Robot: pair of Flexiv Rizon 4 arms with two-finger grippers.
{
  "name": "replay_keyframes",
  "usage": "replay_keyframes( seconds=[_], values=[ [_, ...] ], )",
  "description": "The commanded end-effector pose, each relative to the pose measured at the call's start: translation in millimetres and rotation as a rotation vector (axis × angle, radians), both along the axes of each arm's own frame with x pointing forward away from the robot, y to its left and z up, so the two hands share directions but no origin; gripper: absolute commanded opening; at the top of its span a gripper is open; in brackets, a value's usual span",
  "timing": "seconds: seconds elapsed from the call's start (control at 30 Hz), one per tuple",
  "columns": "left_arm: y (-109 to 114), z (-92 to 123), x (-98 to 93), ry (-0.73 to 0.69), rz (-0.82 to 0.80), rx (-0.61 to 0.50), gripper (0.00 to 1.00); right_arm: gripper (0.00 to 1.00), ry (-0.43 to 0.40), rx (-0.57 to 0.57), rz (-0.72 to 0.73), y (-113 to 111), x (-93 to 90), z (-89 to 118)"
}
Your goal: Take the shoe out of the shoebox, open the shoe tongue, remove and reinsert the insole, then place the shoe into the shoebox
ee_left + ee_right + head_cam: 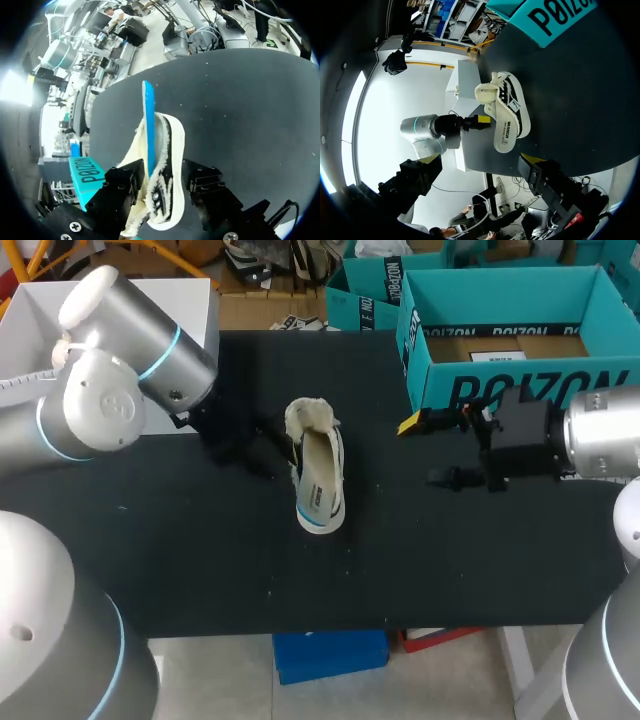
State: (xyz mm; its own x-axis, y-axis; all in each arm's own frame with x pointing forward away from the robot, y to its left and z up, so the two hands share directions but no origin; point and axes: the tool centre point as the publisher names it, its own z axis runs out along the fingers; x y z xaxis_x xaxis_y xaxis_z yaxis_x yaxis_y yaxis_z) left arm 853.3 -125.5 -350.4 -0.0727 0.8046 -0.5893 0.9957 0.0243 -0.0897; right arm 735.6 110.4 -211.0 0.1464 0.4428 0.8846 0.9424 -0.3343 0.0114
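Note:
A cream and black shoe [318, 475] lies on its side in the middle of the black table, heel toward the front edge. A blue insole edge [148, 125] stands up in its opening. My left gripper [160, 200] is at the shoe's tongue end, open, with the cream collar [132, 165] between its black fingers [120, 187]. The teal shoebox [520, 340] stands open at the back right, nothing in it but a label. My right gripper [430, 450] hovers wide open between shoe and box, holding nothing. From the right wrist, the shoe [507, 112] lies ahead of this gripper [480, 172].
A second teal box [365, 295] stands behind the shoebox's left corner. Bare black tabletop [250, 570] stretches in front of the shoe to the front edge. My left arm's big joints [110, 370] fill the back left.

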Motion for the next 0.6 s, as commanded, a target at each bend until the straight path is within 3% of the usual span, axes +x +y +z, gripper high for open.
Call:
replay_keyframes(
  seconds=[0.03, 0.43, 0.53, 0.57, 0.6],
  values=[
    [-10.0, 4.5, 10.8, -0.023, -0.031, 0.123, 0.43, 1.00, -0.001, 0.000, -0.001, 1.2, 0.6, -0.6],
    [-13.9, -17.4, 24.1, -0.060, -0.043, 0.265, 0.43, 1.00, -0.001, 0.000, -0.001, 1.2, 0.6, -0.6],
    [-13.0, -20.7, 27.9, -0.086, -0.044, 0.296, 0.39, 1.00, -0.001, 0.000, -0.001, 1.2, 0.6, -0.6],
    [-12.2, -21.9, 30.6, -0.098, -0.045, 0.314, 0.31, 1.00, -0.001, 0.000, -0.001, 1.2, 0.6, -0.6],
    [-11.8, -22.4, 31.8, -0.107, -0.045, 0.322, 0.31, 1.00, -0.001, 0.000, -0.001, 1.2, 0.6, -0.6]
  ],
)
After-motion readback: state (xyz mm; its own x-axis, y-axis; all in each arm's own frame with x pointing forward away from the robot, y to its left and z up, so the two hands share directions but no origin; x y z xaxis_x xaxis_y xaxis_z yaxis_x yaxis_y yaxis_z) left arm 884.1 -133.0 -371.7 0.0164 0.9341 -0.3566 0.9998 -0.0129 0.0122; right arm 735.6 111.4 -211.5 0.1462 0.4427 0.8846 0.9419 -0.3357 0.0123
